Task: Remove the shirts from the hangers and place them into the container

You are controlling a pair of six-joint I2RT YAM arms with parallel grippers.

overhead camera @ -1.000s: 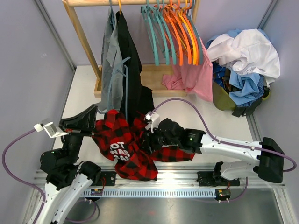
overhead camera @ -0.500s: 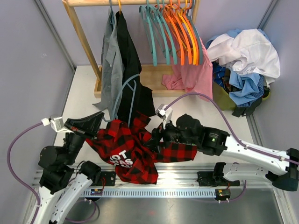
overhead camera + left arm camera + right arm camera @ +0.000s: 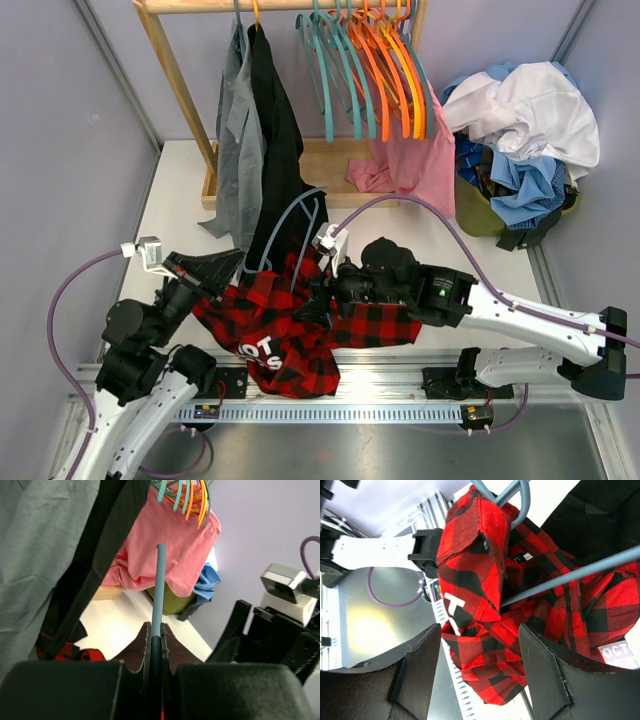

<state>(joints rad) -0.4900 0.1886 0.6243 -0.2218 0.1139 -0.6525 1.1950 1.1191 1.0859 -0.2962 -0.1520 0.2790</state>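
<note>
From my seat I see the left arm reaching up from its base toward the middle of the table (image 3: 175,190), with the left gripper (image 3: 156,632) clamped tight on the thin rod of a teal hanger (image 3: 159,580), which runs straight out from between the fingers. The right arm stretches across from the right side, elbow bent. The right gripper (image 3: 480,660) hovers low over the plaid shirt (image 3: 290,335) with its fingers (image 3: 417,667) partly open and the cloth showing between them; I cannot tell whether they touch the cloth. I count at least three shirts. The red-and-black plaid one lies crumpled on the table near the front edge between the two arms, a white printed patch showing, the teal hanger threaded through it and arcing up out of the folds. The black shirt (image 3: 275,130) and the grey shirt (image 3: 235,150) hang side by side at the left end of the wooden rack (image 3: 178,80), the black one's hem reaching down to the plaid. A tight bunch of empty hangers (image 3: 365,70), teal and orange, fills the right half of the rail; they overlap too much for me to count. A pink garment (image 3: 415,165) hangs below them. There is one container (image 3: 472,215), yellow-green, at the far right, under a heap of clothes (image 3: 520,110) in white and blue.
</note>
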